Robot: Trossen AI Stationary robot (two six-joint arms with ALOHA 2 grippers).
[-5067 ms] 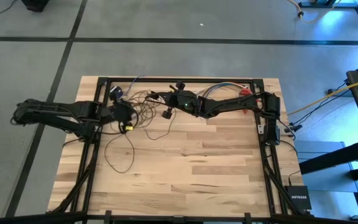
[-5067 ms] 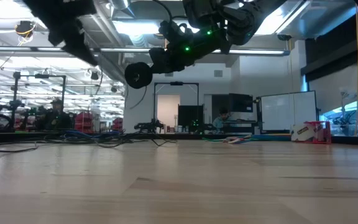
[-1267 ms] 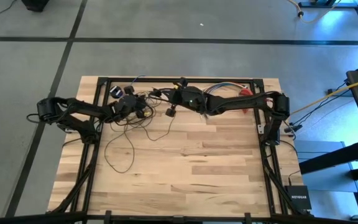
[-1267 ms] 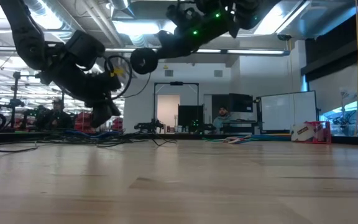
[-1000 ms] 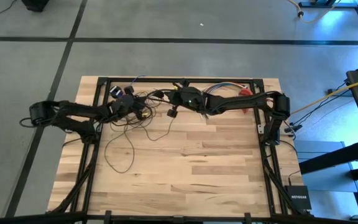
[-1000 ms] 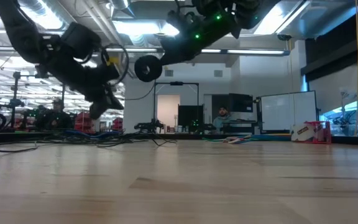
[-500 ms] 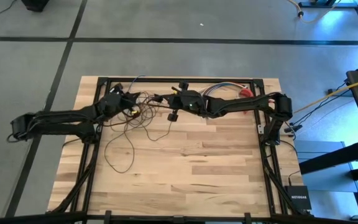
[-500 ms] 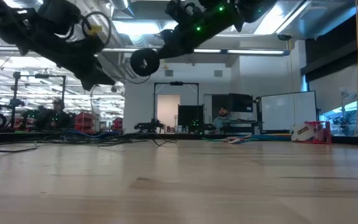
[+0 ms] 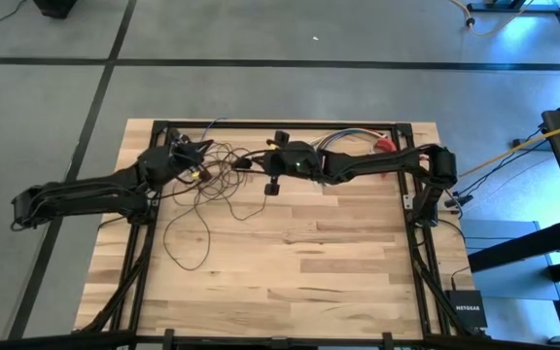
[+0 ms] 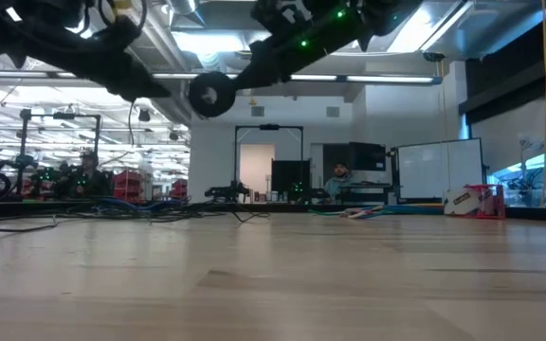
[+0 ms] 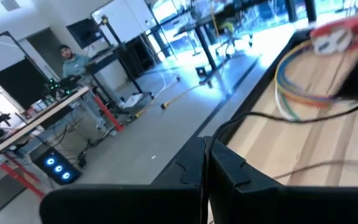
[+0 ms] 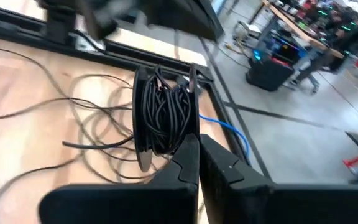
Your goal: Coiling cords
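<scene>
In the high view both arms reach in over the upper part of the wooden worktop (image 9: 290,262), close to its far edge. The left gripper (image 9: 200,148) sits in the upper left of the worktop, raised above the wood, and in its own wrist view its two dark fingers (image 11: 194,165) are pressed flat together — closed, with a dark cord running between them. The right gripper (image 9: 248,157) lies just left of the frame's centre, its arm stretching in from the right past a short bundle of multicoloured wires (image 9: 343,137). Its fingers (image 12: 188,158) are also pressed together, and the wrist view shows a tight wound bunch of the cords (image 12: 163,115) right at their tips; whether the tips actually pinch a strand cannot be told from these pictures.

The cords (image 9: 212,180) spread in loose dark loops between the two grippers in the upper left-centre of the high view, with one long loop trailing down toward the middle left of the worktop. A small black spool wound with cord is held at the right gripper's fingertips — the low view shows it (image 10: 210,94) well clear of the wood, in the upper left-centre of that frame.

Beyond the worktop, a person (image 10: 337,179) sits at a desk in the room.
</scene>
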